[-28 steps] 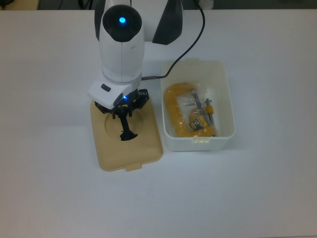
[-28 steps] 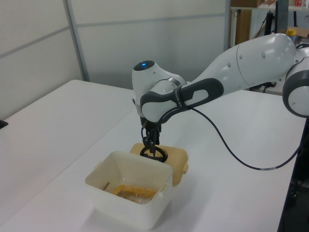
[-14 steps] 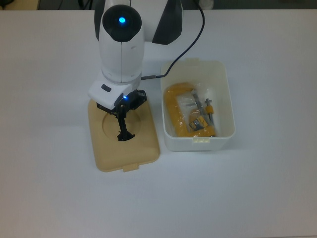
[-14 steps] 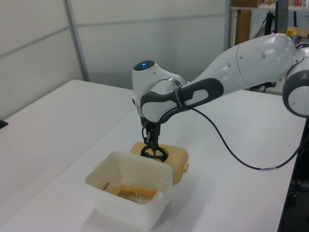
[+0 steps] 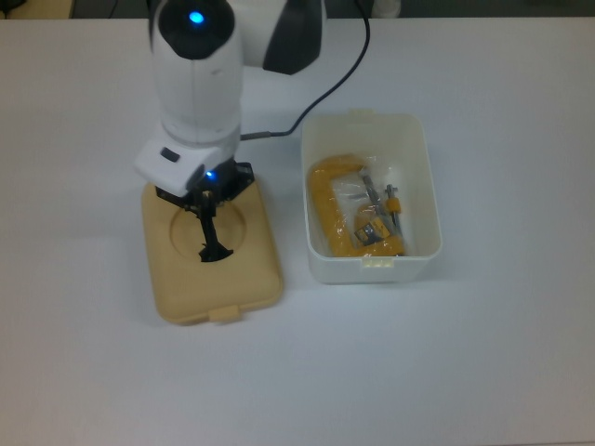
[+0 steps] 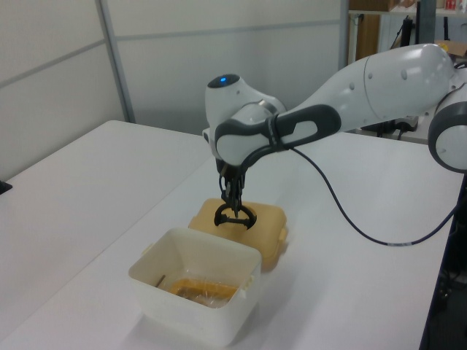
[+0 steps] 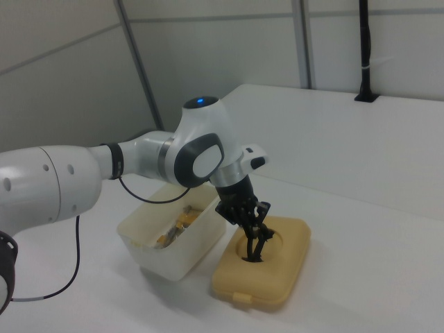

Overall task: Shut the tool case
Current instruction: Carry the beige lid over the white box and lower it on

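Beige lid (image 5: pixel 210 253) beside white box (image 5: pixel 372 197); pincer (image 5: pixel 212 243) clamped on handle (image 6: pixel 233 216). Lift clear, centre over box, latches aligned.

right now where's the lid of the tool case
The beige lid is held just off the table, on the top view's left of the open white box, with a gap between them. The gripper is down in the lid's round recess, at the black handle.
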Motion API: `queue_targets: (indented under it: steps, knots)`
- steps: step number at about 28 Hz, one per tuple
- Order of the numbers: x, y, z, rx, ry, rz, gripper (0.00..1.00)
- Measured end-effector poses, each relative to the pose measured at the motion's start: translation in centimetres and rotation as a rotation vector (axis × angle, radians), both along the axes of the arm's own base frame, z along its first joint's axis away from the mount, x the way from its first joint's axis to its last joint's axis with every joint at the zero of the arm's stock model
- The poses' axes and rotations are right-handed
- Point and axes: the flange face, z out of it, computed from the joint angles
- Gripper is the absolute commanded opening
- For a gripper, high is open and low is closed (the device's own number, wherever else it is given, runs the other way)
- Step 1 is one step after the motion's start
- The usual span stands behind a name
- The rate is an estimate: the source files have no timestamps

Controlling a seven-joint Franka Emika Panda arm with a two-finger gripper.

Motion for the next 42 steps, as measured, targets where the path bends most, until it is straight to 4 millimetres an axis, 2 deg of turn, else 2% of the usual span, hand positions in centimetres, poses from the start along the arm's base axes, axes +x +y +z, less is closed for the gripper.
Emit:
queue_targets:
  steps: [5,13,18,21,27,32,42]
  knots:
    - [-0.6,-1.1,3.5,0.013,-0.003,-0.012,0.00]
    - [-4.0,-1.8,10.4,0.045,0.028,-0.051,0.00]
    - [-5.8,-1.3,13.6,0.078,0.019,-0.098,0.00]
    - [-6.0,0.7,13.9,0.095,0.017,-0.135,0.00]
    - [-6.6,9.5,12.6,0.110,0.041,-0.190,0.00]
    - [-7.5,14.4,12.2,0.122,0.049,-0.225,0.00]
    - [-8.3,19.7,12.2,0.134,0.011,-0.246,0.00]
